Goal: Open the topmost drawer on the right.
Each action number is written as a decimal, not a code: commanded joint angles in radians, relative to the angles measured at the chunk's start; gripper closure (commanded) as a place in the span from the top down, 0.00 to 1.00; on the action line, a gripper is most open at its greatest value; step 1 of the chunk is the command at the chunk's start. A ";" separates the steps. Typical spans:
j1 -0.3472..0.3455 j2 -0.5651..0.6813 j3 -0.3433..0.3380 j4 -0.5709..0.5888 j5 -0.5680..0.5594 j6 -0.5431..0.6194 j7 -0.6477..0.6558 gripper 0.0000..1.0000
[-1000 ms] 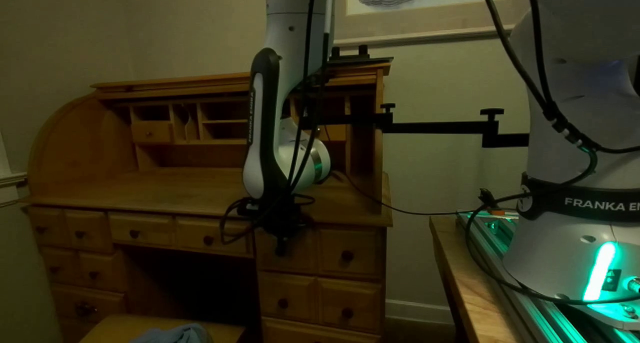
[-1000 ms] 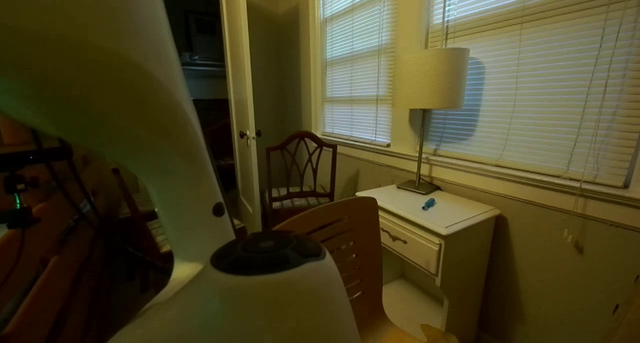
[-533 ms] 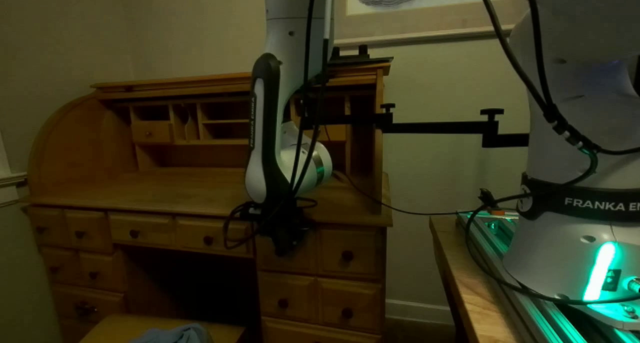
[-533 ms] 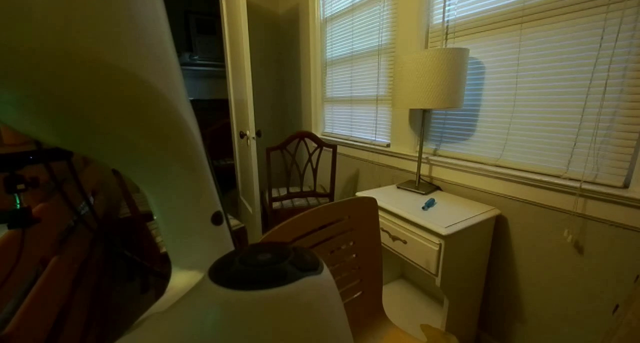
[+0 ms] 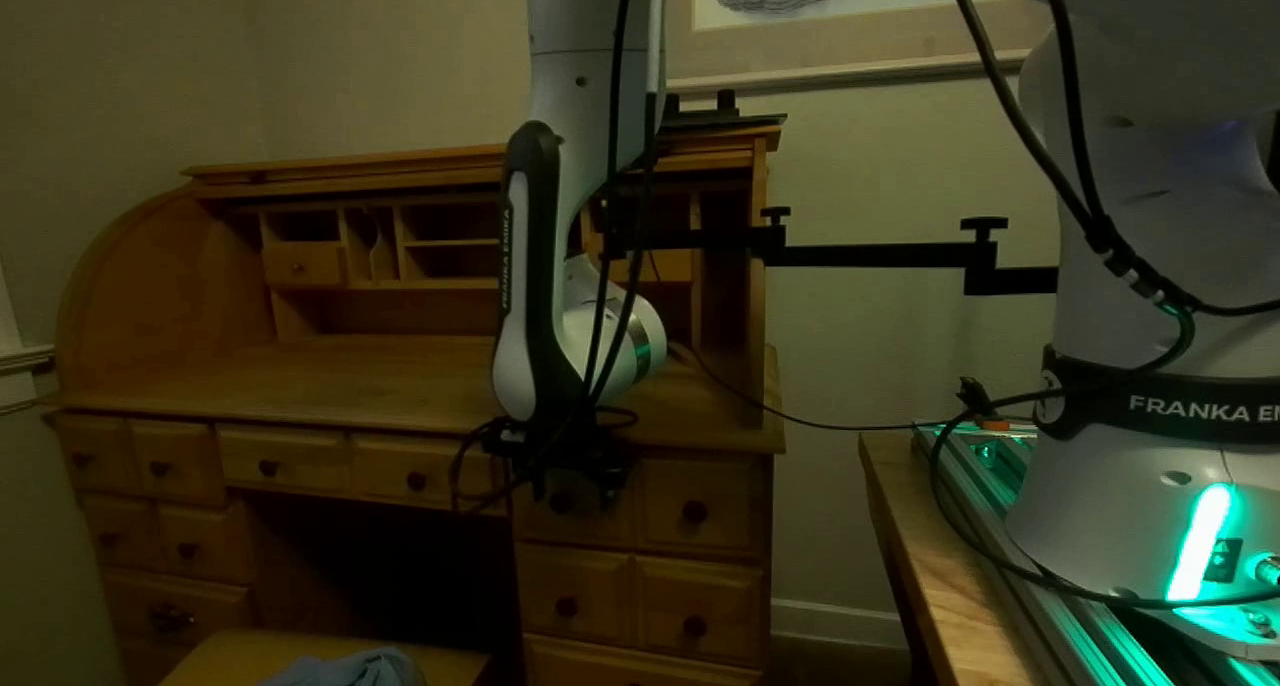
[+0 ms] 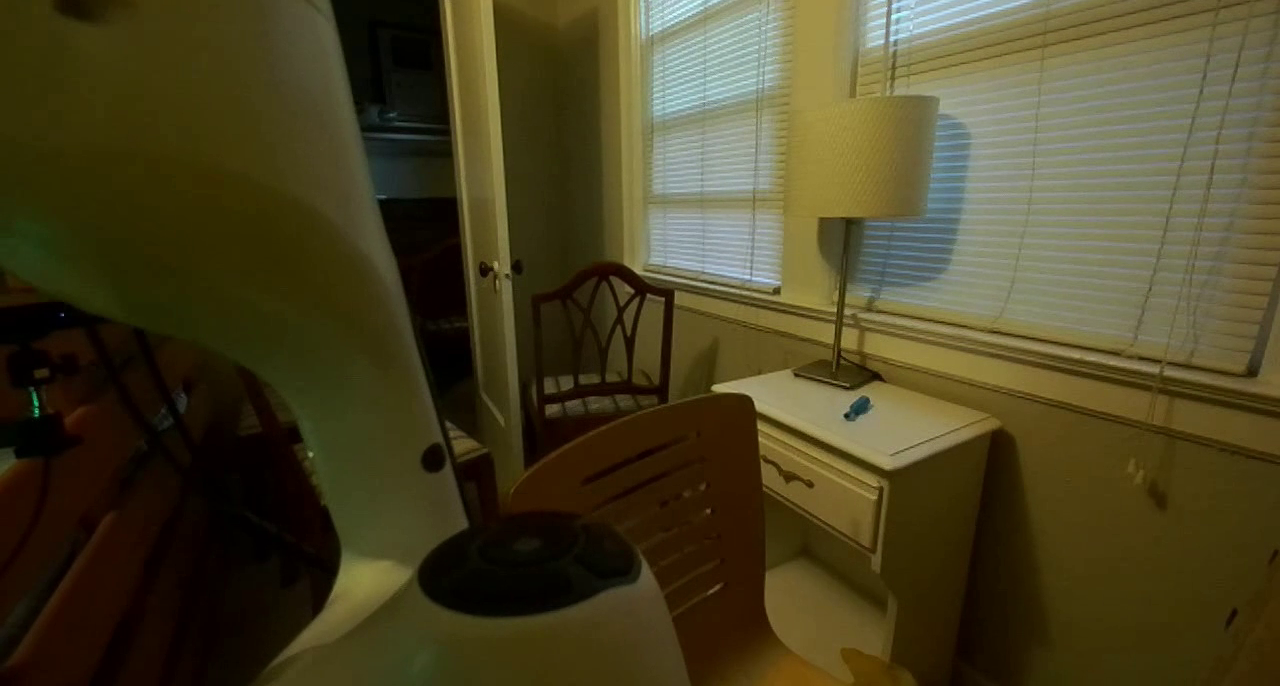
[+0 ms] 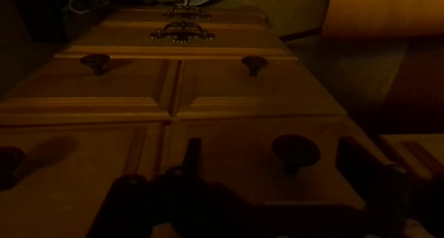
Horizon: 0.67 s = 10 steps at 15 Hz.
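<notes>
Looming largest is the roll-top desk (image 5: 385,311), and if anything binds, a hard pull could tug at the whole piece. Bent down in front of it, the white arm (image 5: 535,296) blocks much of what I'd like to watch! Under the worktop (image 5: 330,376), on the right, sits the prize: the topmost drawer (image 5: 655,521), looking shut, and wide enough that an off-centre haul might skew and jam it. Mind that cable loop (image 5: 463,481) slung near the arm's end: it could snag as the arm backs off. And the hand (image 7: 269,141)? Fingers (image 7: 357,165) spread wide, holding nothing, one of the drawer's two knobs (image 7: 295,150) showing between them. But it's off-centre, near one finger and well apart from the other, so closing could shove things sideways before both sides bite. Too dark for me to judge depth; pinch only the flared head and the grip may slide off. Smallest of all, the narrow stem (image 7: 291,167) behind it: that, I'd say, is the place to aim.
</notes>
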 commanded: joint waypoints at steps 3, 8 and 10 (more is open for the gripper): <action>-0.016 0.023 0.023 0.027 0.028 -0.007 -0.005 1.00; -0.007 0.029 0.016 0.028 0.029 -0.001 -0.003 1.00; -0.007 0.031 0.016 0.029 0.029 -0.001 -0.002 0.74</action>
